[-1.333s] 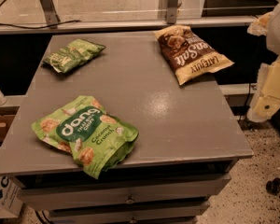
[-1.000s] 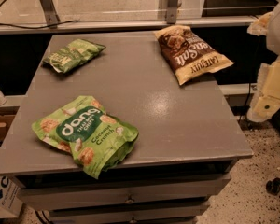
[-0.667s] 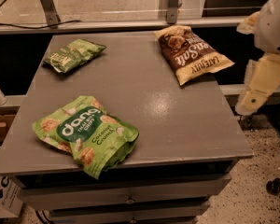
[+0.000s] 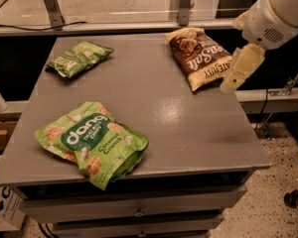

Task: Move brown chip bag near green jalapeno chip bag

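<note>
claw [image 4: 234, 77] at right, beside brown chip bag [image 4: 197, 55]

Office-like lab: grey drawer cabinet [image 4: 139, 202], speckled floor [image 4: 283, 165], chair caster [image 4: 291, 199]; jaws above cabinet edge.

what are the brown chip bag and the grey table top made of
Crinkly brown chip bag with cream lower end: looks like thin plastic film, going by its creases and soft sheen. Grey table top: probably painted metal or laminate, smooth, semi-matte, with a dull light reflection; unclear which. The cream gripper hangs beside the bag, near the table's edge.
</note>
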`<action>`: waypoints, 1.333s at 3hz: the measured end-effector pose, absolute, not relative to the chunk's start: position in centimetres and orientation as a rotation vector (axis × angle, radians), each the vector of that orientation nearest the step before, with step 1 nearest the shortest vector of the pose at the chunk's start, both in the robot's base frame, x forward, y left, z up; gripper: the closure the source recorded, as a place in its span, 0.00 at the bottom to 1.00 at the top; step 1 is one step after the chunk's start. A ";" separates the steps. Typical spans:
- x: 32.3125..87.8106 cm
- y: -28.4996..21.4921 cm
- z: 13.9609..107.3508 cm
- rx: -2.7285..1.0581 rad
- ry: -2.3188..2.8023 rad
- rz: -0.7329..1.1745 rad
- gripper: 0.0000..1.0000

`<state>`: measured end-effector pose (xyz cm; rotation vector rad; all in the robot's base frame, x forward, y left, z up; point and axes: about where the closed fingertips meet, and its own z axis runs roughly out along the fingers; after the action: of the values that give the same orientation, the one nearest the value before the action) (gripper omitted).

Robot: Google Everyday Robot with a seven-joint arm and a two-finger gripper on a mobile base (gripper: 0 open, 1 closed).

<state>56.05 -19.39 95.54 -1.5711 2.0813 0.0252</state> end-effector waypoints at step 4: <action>72.4 -20.9 85.8 -1.231 2.203 0.128 0.00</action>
<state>72.38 -20.94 85.84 -1.2314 2.2027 0.1276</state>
